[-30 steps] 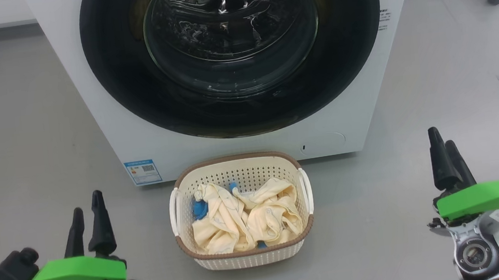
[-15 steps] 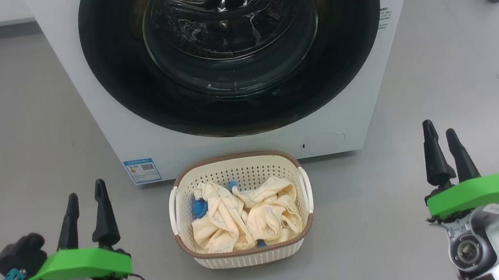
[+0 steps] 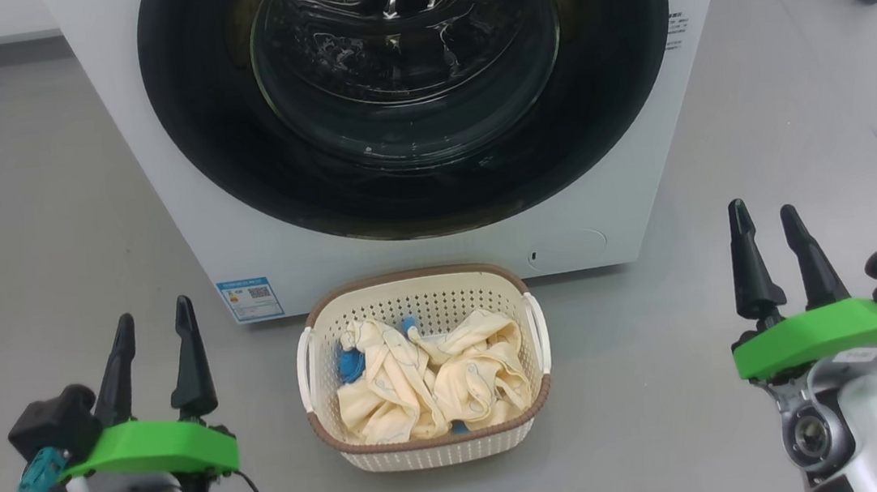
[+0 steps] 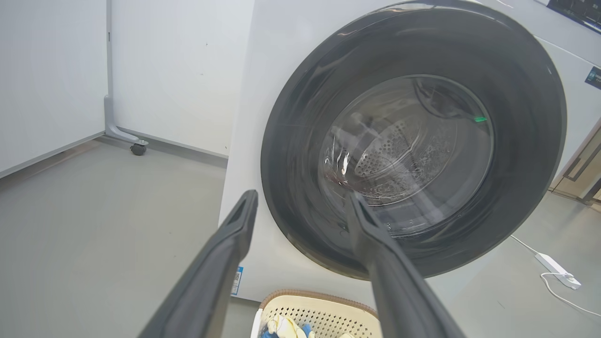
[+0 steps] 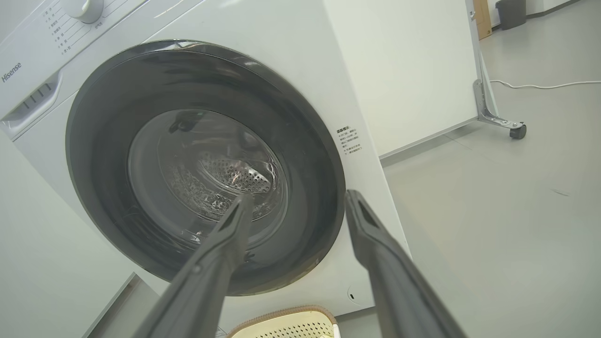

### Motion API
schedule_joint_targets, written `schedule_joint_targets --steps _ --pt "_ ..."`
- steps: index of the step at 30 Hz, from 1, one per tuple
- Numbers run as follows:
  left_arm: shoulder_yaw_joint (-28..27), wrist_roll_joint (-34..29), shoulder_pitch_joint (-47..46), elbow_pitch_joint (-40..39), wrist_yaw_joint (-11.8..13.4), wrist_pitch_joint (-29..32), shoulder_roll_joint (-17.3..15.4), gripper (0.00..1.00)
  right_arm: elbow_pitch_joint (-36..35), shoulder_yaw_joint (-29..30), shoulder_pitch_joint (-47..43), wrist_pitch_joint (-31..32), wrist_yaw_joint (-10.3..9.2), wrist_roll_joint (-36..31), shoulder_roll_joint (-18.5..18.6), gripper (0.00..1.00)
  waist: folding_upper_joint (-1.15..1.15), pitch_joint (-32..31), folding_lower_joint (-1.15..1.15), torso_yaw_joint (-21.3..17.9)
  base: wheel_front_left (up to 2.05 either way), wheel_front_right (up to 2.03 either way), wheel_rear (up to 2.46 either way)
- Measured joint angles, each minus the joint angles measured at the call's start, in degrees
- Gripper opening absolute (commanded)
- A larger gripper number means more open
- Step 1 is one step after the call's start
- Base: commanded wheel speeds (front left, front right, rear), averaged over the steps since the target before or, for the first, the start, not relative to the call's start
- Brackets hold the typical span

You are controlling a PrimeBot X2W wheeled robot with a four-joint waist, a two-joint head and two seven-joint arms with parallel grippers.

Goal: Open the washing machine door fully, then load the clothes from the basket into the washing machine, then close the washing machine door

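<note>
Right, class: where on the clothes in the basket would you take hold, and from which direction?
Pinch a raised fold of the clothes near the pile's middle, coming straight down from above. The basket walls ring the pile on every side and only the top is open; the crumpled ridges give something to close on.

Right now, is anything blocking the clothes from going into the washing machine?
Yes: the washing machine door is shut, closing off the inside, right behind the basket holding the clothes.

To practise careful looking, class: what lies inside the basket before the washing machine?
Crumpled pale yellow clothes with blue pieces lie in the basket. Its floor, and anything under the clothes, is covered.
</note>
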State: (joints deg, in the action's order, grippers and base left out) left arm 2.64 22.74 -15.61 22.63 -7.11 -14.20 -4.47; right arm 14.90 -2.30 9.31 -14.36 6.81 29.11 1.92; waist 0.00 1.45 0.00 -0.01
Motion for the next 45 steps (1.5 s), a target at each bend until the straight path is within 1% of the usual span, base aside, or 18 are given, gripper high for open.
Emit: schedule_joint_targets --steps 3,8,10,23,32,39,45 --pt "-0.01 -1.14 -0.49 0.74 0.0 0.0 0.0 1.0 0.25 0.03 0.6 -0.03 0.0 -2.08 0.07 1.0 0.0 0.01 0.0 -0.01 0.0 0.0 0.0" --pt "-0.22 -2.23 -0.57 1.7 -0.01 -0.16 0.04 1.0 0.96 0.13 0.62 -0.08 0.0 -2.52 0.1 1.0 0.0 -0.07 0.0 0.03 0.0 0.0 0.0" --pt "-0.43 -2.64 -0.57 2.0 -0.21 -0.16 0.07 1.0 1.43 0.14 0.62 -0.08 0.0 -4.34 0.1 1.0 0.0 -0.14 0.0 0.04 0.0 0.0 0.0" --pt "-1.82 -6.21 -0.62 3.75 -0.35 -0.16 0.33 1.0 2.79 0.76 0.62 -0.08 0.0 -8.67 0.12 1.0 0.0 -0.56 0.0 -0.07 0.0 0.0 0.0" --pt "-2.63 -12.14 -0.71 5.36 -0.35 -0.16 0.49 1.0 3.18 0.64 0.62 -0.08 0.0 -12.95 0.12 1.0 0.0 -0.67 0.0 0.0 0.0 0.0 0.0" --pt "-3.12 -13.81 -1.08 6.46 -0.36 -0.16 0.94 1.0 4.45 0.18 0.62 -0.08 0.0 -16.66 0.12 1.0 0.0 -0.79 0.0 0.05 0.0 0.0 0.0" --pt "-3.39 -15.18 -1.38 7.91 -0.36 -0.16 1.13 1.0 5.0 0.0 0.63 -0.08 0.0 -17.5 0.13 1.0 0.0 -0.82 0.0 0.13 0.0 0.0 0.0"
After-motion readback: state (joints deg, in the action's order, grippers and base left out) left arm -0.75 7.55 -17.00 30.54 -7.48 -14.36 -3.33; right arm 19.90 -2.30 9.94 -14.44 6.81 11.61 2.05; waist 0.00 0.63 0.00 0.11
